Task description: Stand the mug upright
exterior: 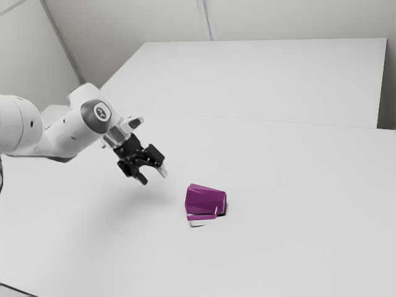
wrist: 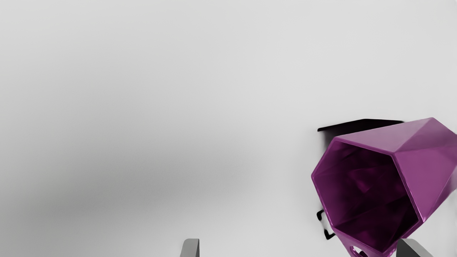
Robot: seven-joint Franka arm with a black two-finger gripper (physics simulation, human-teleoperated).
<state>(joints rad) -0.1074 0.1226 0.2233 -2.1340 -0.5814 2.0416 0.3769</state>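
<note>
A purple faceted mug (exterior: 206, 201) lies on its side on the white table in the exterior view, its handle along the side nearer that camera. My gripper (exterior: 154, 176) is above the table, toward the exterior view's left of the mug and apart from it. In the wrist view the mug (wrist: 425, 153) has its open mouth facing the camera, with part of its handle near one fingertip. The gripper (wrist: 298, 247) stands open there, its two fingertips wide apart and nothing held between them.
The white table (exterior: 297, 247) extends around the mug. Behind it in the exterior view stands a large pale panel or surface (exterior: 260, 80). A soft shadow falls on the table below the hand.
</note>
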